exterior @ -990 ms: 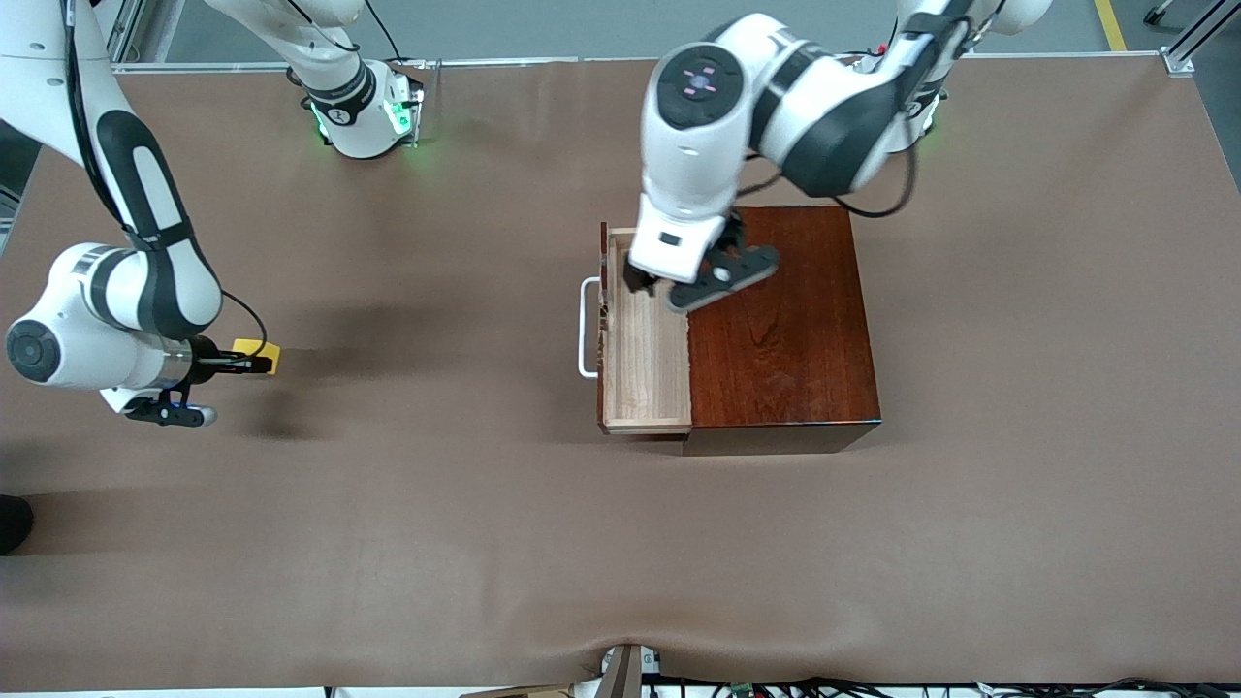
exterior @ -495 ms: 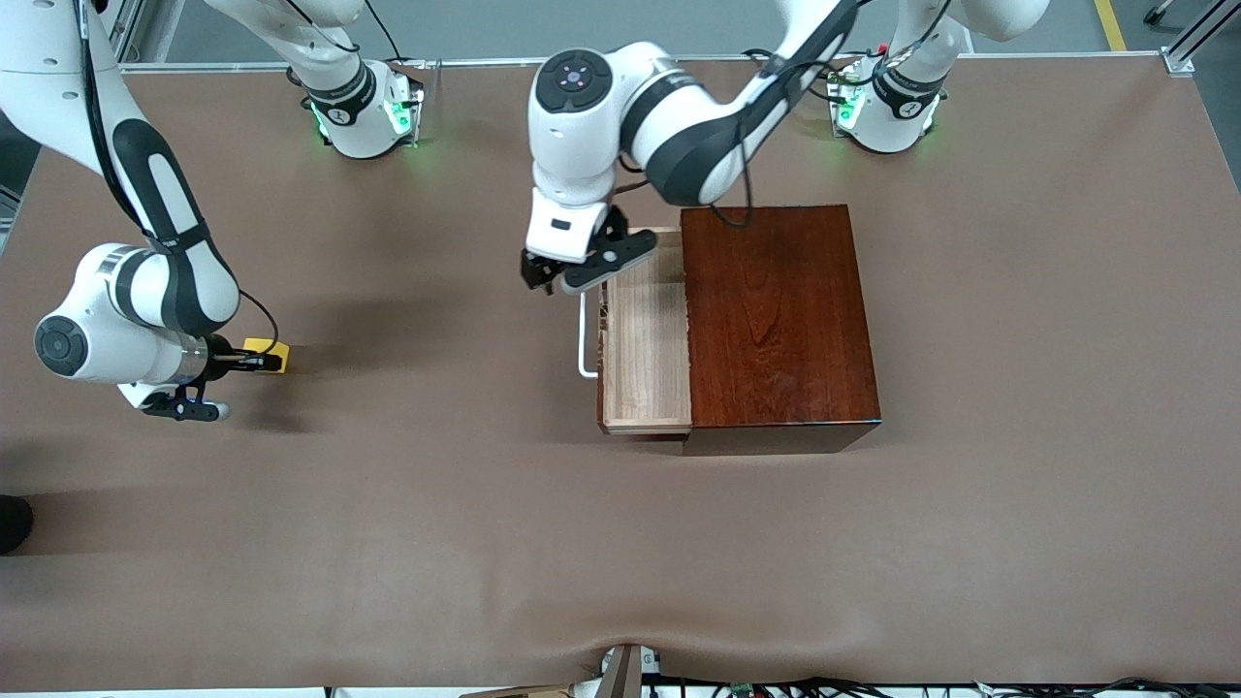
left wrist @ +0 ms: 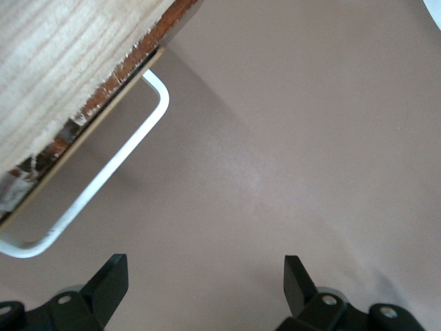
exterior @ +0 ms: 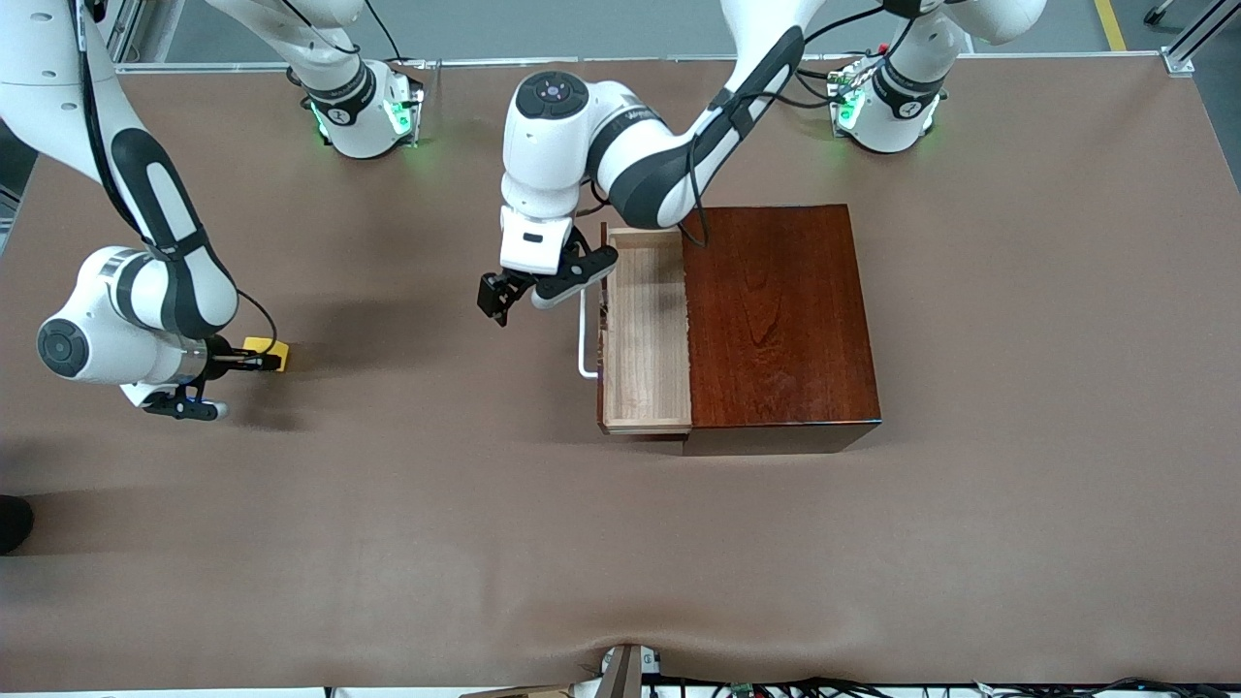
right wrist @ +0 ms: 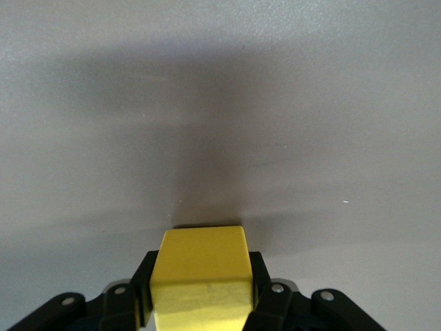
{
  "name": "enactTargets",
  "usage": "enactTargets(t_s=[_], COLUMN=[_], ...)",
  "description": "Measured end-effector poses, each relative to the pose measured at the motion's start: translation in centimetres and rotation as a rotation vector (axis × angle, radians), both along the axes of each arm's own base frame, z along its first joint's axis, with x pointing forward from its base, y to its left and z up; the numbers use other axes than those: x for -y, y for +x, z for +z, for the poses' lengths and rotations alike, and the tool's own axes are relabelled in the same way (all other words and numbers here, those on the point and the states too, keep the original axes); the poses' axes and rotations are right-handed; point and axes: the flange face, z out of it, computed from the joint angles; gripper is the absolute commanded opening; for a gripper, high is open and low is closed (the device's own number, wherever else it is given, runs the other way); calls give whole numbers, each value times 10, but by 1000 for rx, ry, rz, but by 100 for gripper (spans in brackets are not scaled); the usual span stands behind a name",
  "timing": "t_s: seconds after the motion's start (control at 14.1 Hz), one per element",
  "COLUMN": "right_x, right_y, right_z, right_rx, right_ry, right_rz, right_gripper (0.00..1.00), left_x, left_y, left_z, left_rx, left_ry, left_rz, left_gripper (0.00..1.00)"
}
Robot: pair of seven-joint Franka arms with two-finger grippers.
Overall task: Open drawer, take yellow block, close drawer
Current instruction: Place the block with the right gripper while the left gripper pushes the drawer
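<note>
The dark reddish-brown box (exterior: 780, 320) stands mid-table. Its light-wood drawer (exterior: 645, 334) is pulled out toward the right arm's end, its tray bare, with a white bar handle (exterior: 584, 334) on its front. The handle also shows in the left wrist view (left wrist: 103, 183). My left gripper (exterior: 496, 296) is open and empty over the bare table beside the handle, apart from it. My right gripper (exterior: 260, 363) is shut on the yellow block (exterior: 265, 351) near the right arm's end of the table. In the right wrist view the block (right wrist: 201, 276) sits between the fingers, low over the table.
The brown mat (exterior: 620, 543) covers the whole table. The two arm bases (exterior: 364, 111) stand along the edge farthest from the front camera. Cables lie along the edge nearest that camera.
My left gripper has moved off the open drawer, past the handle, out over the bare table toward the right arm's end. The right gripper with the block has shifted only slightly.
</note>
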Motion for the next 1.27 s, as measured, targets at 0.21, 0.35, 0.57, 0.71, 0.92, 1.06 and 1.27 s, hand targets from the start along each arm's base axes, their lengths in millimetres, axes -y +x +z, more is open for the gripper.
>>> enactTargets(t_s=[0.21, 0.35, 0.57, 0.71, 0.92, 1.06, 1.27], right_x=[-1, -2, 0, 1, 0, 1, 2], right_y=[0, 1, 14, 23, 36, 51, 68], right_z=[0, 4, 27, 45, 84, 120, 173], right_rx=[-1, -23, -53, -59, -89, -78, -48], right_ry=[1, 8, 17, 20, 32, 32, 28], right_rz=[1, 3, 6, 7, 14, 19, 25], right_gripper=[100, 100, 100, 100, 100, 100, 100], left_x=[7, 9, 6, 4, -2, -4, -7], left_y=[-1, -2, 3, 3, 3, 3, 4], left_z=[-35, -59, -72, -75, -80, -83, -84], left_rx=[-27, -51, -38, -46, -64, -74, -86], left_ry=[-18, -17, -1, 29, 72, 96, 124], left_rz=[83, 152, 219, 242, 252, 257, 259], left_gripper=[100, 100, 100, 100, 100, 100, 100])
